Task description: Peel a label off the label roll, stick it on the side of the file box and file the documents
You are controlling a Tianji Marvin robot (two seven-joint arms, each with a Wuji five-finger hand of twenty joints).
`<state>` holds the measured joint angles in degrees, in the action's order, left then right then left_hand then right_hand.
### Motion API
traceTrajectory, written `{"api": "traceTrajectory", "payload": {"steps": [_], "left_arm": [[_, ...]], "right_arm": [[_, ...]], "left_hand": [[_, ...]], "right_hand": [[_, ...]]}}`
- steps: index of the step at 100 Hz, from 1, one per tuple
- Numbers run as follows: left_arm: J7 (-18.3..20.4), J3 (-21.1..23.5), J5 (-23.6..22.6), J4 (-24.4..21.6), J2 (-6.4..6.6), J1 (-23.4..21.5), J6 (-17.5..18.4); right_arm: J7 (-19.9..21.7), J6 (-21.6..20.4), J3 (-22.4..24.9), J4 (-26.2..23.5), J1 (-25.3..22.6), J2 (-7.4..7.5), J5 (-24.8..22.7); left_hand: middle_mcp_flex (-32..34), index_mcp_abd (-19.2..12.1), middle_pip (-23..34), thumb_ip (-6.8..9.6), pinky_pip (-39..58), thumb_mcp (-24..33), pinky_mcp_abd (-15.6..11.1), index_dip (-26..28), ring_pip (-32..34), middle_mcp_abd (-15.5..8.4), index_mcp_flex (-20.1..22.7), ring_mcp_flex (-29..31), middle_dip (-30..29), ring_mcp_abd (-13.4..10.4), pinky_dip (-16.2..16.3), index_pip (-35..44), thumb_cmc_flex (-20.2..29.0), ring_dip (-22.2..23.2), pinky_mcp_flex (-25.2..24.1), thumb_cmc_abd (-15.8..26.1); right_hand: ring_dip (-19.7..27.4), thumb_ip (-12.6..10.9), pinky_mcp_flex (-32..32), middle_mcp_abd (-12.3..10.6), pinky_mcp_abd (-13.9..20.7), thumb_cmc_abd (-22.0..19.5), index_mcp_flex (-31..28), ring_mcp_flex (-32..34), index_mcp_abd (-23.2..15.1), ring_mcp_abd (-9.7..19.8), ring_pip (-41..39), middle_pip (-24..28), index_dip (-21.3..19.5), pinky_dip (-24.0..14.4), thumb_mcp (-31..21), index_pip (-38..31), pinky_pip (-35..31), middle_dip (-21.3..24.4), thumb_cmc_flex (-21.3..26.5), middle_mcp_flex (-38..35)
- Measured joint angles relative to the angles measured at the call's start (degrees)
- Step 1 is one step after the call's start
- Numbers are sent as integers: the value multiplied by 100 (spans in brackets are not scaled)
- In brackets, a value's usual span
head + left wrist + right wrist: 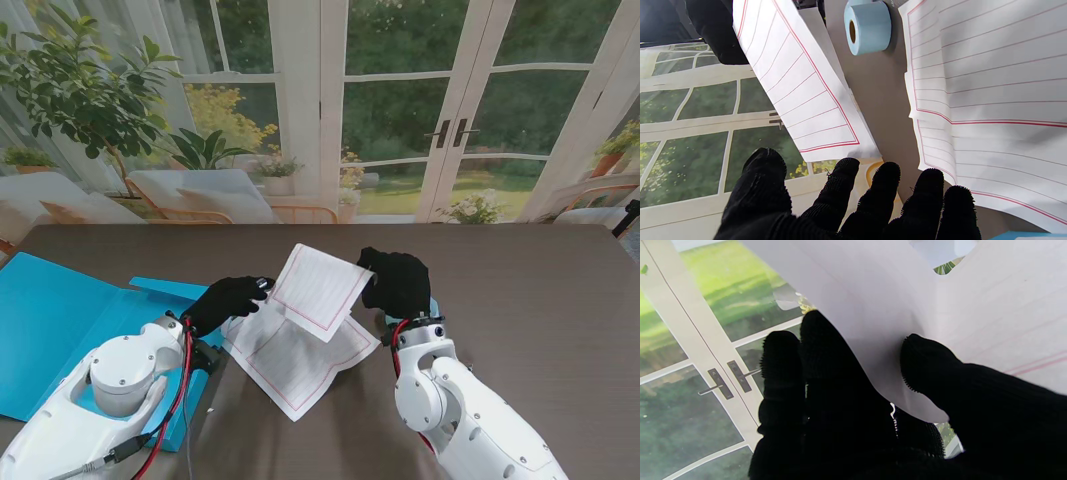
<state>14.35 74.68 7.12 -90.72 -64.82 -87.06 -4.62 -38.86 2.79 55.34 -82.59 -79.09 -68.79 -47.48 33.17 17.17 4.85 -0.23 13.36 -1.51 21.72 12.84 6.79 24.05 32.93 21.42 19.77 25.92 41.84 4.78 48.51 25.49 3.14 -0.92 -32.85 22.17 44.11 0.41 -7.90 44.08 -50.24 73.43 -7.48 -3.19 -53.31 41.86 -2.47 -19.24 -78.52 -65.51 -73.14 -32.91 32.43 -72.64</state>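
While the flat blue plastic file box [50, 320] lay opened at the left of the dark wood-grain table [540, 290], filing was judged barely begun. No label on it could be seen. The black-gloved right hand [397, 282] pinched one red-ruled white sheet [320, 288] aloft; the remaining ruled sheets [300, 360] lay beneath. The left hand [228, 298], fingers spread, gripped nothing. The pale blue label roll [867, 27] stood nearby, with open tabletop beyond.

Both arms rise from the near corners toward the centre. Left hand [228, 299] — fingers [880, 186] spread and extended, gripping nothing. Right hand [397, 282] — raised, thumb [927, 363] pinched against the fingers, closed on a sheet [318, 290].
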Motion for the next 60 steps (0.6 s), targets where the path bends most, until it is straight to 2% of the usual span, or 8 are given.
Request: {"api": "traceTrajectory", "payload": {"steps": [10,34,46,60], "left_arm": [[125,6,218,82,10,96,-60],[98,2,184,196,2,245,-187],[4,62,216,230,-25,250,-230],[76,179,856,267,-57,256,-403]], "right_arm": [[-42,-14,22,-102,-43,-22,83],[-82,-73,42,-232,-131,-71,195],[-74,-126,63,-252,-151,-72,192],[-71,-218,70,-255,-159,-69,191]], "left_hand": [[-89,0,-7,0,0,0,0,0,-11,0,-23,-52,0,0,6,0,-100,0,-52,0],[-89,3,-7,0,1,3,0,0,-11,28,-24,-48,0,1,62,-1,-161,0,-54,0],[-68,104,-10,0,2,3,3,25,-12,95,30,-10,0,21,67,18,-161,0,-4,0],[82,269,35,0,2,4,40,125,-12,160,368,11,6,85,105,185,-161,0,56,0]], "right_hand": [[0,0,0,0,0,0,0,0,0,0,-2,0,0,-2,0,0,0,-1,3,0],[0,5,0,0,0,0,0,0,0,0,-8,0,0,-3,0,0,0,-4,20,0],[0,6,0,0,0,0,0,0,0,0,-9,0,0,-4,0,0,0,-5,20,0],[0,6,0,0,0,0,0,0,0,0,-10,1,0,-4,0,0,0,-6,20,0]]}}
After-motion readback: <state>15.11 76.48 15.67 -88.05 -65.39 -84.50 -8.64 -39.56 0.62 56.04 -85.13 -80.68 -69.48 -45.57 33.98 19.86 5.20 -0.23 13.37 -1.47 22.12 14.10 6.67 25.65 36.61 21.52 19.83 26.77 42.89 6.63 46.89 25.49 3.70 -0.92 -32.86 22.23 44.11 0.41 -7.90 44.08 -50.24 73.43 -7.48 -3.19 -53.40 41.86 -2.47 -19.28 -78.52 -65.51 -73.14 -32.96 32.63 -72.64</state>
